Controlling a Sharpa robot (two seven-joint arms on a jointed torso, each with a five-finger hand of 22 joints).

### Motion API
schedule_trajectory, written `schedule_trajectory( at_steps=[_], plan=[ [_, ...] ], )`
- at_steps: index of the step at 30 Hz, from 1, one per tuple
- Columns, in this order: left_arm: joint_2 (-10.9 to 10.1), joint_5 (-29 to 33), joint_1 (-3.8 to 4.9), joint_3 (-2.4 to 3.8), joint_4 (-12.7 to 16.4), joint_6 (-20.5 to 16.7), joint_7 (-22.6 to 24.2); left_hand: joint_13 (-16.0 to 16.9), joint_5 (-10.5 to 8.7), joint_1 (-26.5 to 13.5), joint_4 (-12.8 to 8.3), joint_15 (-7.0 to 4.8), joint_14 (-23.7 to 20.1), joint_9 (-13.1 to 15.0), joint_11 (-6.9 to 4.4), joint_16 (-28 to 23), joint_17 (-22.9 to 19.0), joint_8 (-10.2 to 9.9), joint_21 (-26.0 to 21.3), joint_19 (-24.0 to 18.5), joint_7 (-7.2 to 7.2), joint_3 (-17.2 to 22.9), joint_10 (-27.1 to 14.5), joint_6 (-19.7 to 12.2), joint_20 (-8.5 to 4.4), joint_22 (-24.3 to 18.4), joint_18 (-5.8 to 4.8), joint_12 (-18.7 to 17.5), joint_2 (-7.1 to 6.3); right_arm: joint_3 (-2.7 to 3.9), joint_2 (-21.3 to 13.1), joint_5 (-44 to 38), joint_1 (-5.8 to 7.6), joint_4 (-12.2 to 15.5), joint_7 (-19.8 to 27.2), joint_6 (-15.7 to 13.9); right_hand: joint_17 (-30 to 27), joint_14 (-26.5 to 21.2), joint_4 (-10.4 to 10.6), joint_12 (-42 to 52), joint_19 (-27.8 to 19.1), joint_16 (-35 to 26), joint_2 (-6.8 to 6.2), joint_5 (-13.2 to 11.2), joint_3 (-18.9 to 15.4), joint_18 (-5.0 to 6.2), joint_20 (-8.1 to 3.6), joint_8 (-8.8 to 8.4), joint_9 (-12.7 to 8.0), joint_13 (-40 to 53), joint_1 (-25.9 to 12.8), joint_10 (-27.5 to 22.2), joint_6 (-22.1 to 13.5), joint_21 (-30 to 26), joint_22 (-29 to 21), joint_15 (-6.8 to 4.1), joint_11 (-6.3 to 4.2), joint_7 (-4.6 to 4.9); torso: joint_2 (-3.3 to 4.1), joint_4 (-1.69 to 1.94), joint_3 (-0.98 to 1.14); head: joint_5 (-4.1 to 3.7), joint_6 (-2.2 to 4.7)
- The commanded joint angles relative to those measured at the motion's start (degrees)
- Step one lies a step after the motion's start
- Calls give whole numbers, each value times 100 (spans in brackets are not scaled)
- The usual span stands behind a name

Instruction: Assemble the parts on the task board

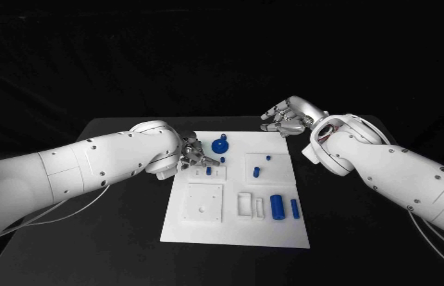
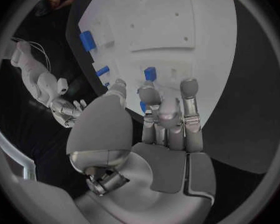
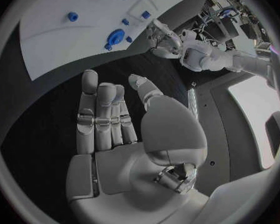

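The white task board [image 1: 236, 225] lies mid-table with several blue parts on it. A round blue part [image 1: 220, 146] stands near its far edge, and two blue cylinders [image 1: 276, 206] lie near its right edge. My left hand [image 1: 194, 152] hovers over the board's far left part, fingers curled in. In the left wrist view a small blue block [image 2: 150, 73] lies just beyond the fingertips [image 2: 189, 84], and a blue sliver [image 2: 143, 106] shows beside one finger. My right hand [image 1: 287, 117] floats off the board's far right corner, fingers bent, holding nothing.
Black table [image 1: 111, 235] surrounds the board on all sides. White raised blocks with recesses [image 1: 205, 202] sit on the board's near left half. The right wrist view shows the board [image 3: 53, 40], the round part [image 3: 115, 36] and my left hand [image 3: 165, 40] beyond it.
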Motion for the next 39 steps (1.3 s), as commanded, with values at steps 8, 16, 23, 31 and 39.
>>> schedule_trajectory(
  at_steps=[8,16,23,31,39],
  plan=[
    [-8,133,219,64,-285,272,36,-136,928,217,-355,40,-126,-434,87,-168,-179,-24,-115,-28,75,117,-44,-205,5,81,-53,-194,365,2,4,-6,-5,-25,28,0,-8,-27,17,-35,0,-3,-2,19,3,40,32,-32,-9,-5,-38,-29,-43,-32,-7,4,-10,-15,6,-11,2,44,70],
    [227,222,460,83,-1154,686,224,-220,1342,45,-958,71,-240,-830,104,-329,-393,124,-318,-30,106,57,-162,-370,43,84,-37,-219,547,2,24,8,-5,-59,30,-17,-8,-26,45,-31,4,0,-2,-24,-37,44,38,-31,-9,-10,-40,-22,-106,-33,-17,10,-2,-2,26,-60,12,126,133],
    [497,230,555,89,-1919,928,380,-269,1411,-21,-1165,105,-303,-1356,146,-372,-476,77,-419,-25,167,-11,-205,-467,89,94,0,-219,706,2,43,86,-4,-91,50,-72,-20,-45,69,-45,-10,-17,12,-95,-86,43,44,-30,-8,-27,-4,-35,-105,-40,-40,15,1,-3,47,-93,17,147,178],
    [796,221,602,91,-2612,1117,536,-290,1356,-85,-1244,127,-333,-1779,183,-351,-499,115,-464,-18,235,-50,-256,-634,107,104,8,-171,799,3,35,178,-1,-89,51,-102,-93,-75,101,-305,-53,-92,-7,-148,-59,30,47,-29,-8,-383,28,21,-148,-43,-161,17,-3,7,90,-122,14,166,236],
    [1095,155,602,88,-3135,1328,640,-298,1335,-92,-1302,167,-375,-2808,242,-359,-554,-15,-470,-31,349,-87,-306,-734,143,108,43,-144,853,3,29,221,32,-49,54,-123,-417,-81,144,-601,-149,-307,-42,-161,-31,-4,48,-29,-8,-990,78,54,-183,-47,-319,22,3,18,160,-170,14,193,285]
  ],
)
